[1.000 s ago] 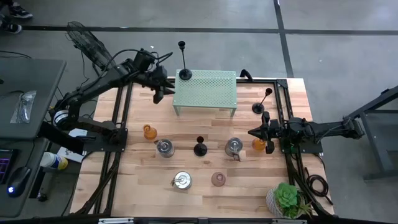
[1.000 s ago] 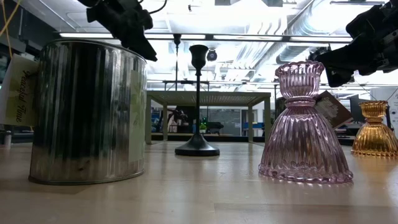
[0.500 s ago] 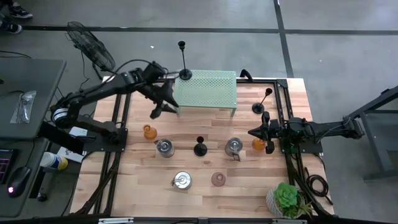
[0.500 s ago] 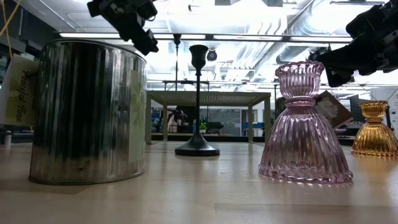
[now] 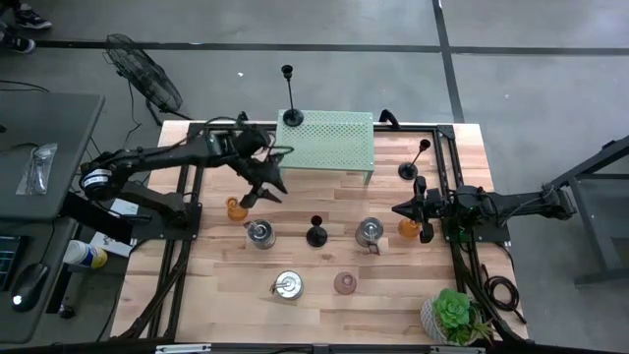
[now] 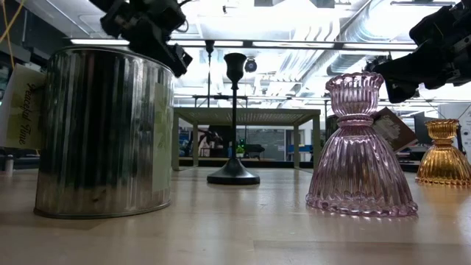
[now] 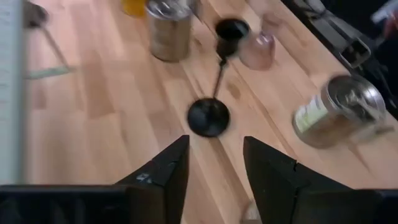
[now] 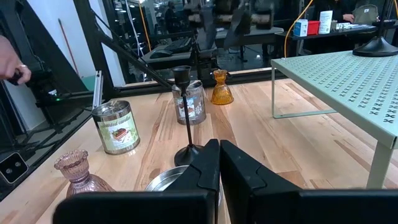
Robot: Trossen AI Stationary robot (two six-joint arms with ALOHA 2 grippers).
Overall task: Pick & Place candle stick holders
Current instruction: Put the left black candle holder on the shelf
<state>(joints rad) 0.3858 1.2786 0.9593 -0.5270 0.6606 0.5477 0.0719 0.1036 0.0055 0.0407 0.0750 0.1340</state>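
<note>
Left end effector hangs left of frame ctr, above surface, fingers part open, holding nothing. Right end effector at right, fingers shut, empty. Candlesticks: one on green rack upper ctr; one upright mid-surface, between two tins; one right of rack.

Floor: grey concrete crossed by dark lines | Furniture: pale wooden bench; grey desk to one side; black standing fan on the floor | Ceiling: exposed silver ducts and bright strip lights | Room behind: dark frames and workstations.
</note>
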